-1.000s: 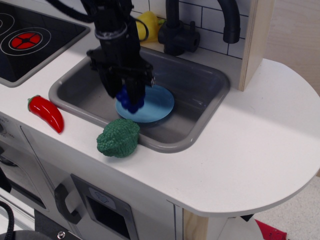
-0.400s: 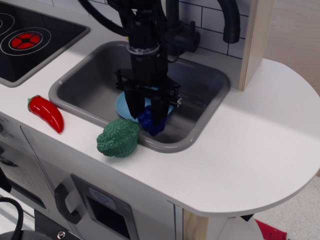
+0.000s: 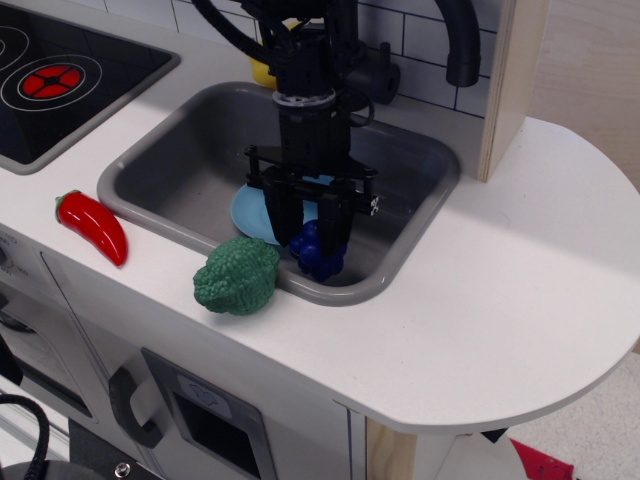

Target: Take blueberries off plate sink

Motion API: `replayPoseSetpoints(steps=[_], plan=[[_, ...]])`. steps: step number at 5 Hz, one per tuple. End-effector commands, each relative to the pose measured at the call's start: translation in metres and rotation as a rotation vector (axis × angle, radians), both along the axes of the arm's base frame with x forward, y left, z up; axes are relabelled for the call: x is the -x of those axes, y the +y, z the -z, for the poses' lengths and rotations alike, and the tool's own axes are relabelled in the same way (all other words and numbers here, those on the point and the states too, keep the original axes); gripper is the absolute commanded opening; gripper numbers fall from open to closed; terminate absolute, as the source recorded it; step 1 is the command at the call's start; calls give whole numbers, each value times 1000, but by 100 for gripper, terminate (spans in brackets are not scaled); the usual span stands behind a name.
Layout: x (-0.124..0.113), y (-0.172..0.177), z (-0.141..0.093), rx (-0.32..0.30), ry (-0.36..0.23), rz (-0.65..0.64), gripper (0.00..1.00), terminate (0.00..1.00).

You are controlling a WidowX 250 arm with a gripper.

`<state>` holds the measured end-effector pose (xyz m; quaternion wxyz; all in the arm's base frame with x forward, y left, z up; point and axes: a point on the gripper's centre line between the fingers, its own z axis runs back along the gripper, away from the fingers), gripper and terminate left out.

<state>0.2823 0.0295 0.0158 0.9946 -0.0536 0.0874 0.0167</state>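
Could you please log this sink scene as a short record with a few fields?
blueberries: in the sink's front right part, beside the plate, no longer over it
plate: light blue, on the sink floor, partly hidden by the arm
gripper: above the berries, fingers around them; grip state unclear
sink: grey basin in the white counter
broccoli: on the counter at the sink's front rim
red pepper: left of the sink

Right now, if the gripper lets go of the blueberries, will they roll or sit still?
The blueberries look rigid, glossy and lumpy, so probably slippery but unlikely to roll far. They sit low in the sink beside the plate, so its wall should stop them. Likely light hollow plastic.
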Motion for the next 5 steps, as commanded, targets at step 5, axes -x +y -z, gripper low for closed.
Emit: replayPoseSetpoints(steps=[5], plan=[[-17,35,-103,-139,-326,-128,100,0]])
